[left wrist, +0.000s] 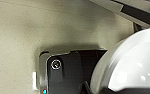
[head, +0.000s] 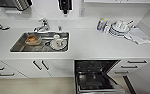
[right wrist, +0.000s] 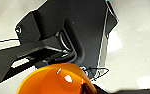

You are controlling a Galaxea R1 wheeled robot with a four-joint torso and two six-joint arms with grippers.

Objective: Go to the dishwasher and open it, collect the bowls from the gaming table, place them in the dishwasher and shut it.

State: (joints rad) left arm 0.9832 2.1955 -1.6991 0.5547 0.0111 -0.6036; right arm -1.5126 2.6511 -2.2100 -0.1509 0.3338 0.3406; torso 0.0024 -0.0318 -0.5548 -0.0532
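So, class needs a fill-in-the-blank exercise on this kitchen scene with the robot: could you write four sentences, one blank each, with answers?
1. The built-in dishwasher under the white counter stands ____.
2. In the right wrist view, the round shallow bowl is coloured ____.
3. The stainless-steel sink lies to the ____ of the dishwasher in the head view.
4. The stack of white plates rests on the ____.

Missing words: open; orange; left; counter.

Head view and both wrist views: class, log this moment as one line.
dishwasher: door open, racks visible | orange bowl: at right wrist | white bowl: at left wrist | sink: dishes inside | worktop: plate stack
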